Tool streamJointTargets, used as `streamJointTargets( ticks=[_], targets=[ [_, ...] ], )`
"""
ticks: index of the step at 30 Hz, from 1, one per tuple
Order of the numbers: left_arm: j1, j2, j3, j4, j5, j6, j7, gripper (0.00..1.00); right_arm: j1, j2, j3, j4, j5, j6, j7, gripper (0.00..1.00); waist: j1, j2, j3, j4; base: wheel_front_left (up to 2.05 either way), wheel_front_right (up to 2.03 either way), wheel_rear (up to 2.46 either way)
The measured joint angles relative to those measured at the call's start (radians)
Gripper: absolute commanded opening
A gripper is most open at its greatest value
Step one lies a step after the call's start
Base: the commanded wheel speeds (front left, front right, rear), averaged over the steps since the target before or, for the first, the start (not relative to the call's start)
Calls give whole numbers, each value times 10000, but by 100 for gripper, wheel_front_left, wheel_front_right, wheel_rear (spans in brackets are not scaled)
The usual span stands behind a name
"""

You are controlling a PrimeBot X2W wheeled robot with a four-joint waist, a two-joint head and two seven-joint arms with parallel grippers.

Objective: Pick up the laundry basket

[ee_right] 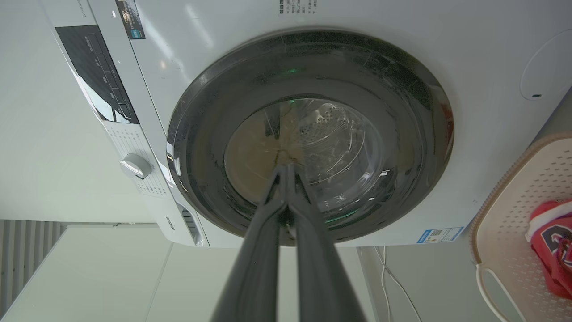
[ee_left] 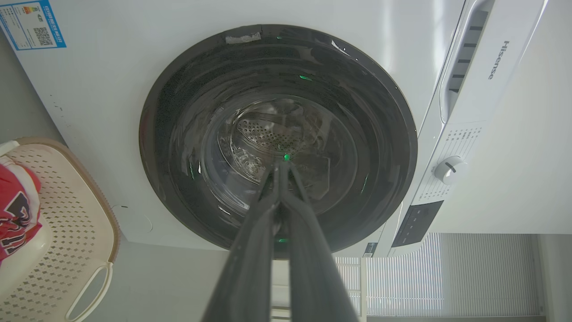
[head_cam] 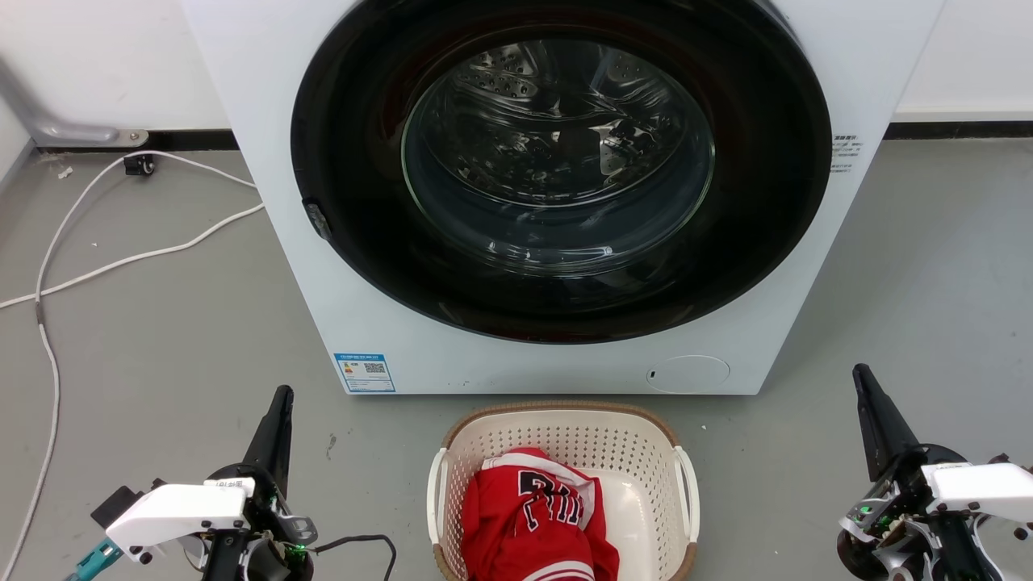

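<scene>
The cream laundry basket [head_cam: 565, 440] with its brown rim sits on the floor in front of the washer, low in the head view's middle, with a red jersey [head_cam: 533, 516] inside. Its white side handles [head_cam: 687, 492] face left and right. The basket also shows at the left edge of the left wrist view [ee_left: 67, 223] and at the right edge of the right wrist view [ee_right: 514, 214]. My left gripper [head_cam: 281, 397] stands shut well to the basket's left, holding nothing. My right gripper [head_cam: 862, 373] stands shut well to its right. Both point toward the washer [ee_left: 282, 163] [ee_right: 284, 165].
A white front-loading washer [head_cam: 403, 323] with a closed dark round door [head_cam: 557, 169] stands just behind the basket. White cables [head_cam: 121, 258] run over the grey floor at the left. Bare floor lies on both sides of the basket.
</scene>
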Motion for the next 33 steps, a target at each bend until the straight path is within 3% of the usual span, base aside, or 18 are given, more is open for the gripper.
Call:
streamJointTargets(
  ticks=[27,28,33],
  targets=[
    [-2,-17,19,2,12,0,12,0,0,6,-10,0,-2,0,13,0,0,0,0,0,0,0,0],
    [-2,-17,21,2,12,0,12,100,0,6,-10,0,-2,0,13,100,0,0,0,0,0,0,0],
    [297,-77,-71,307,10,0,-50,100,324,36,40,274,-2,-2,-59,100,0,0,0,-1,0,0,0]
  ],
)
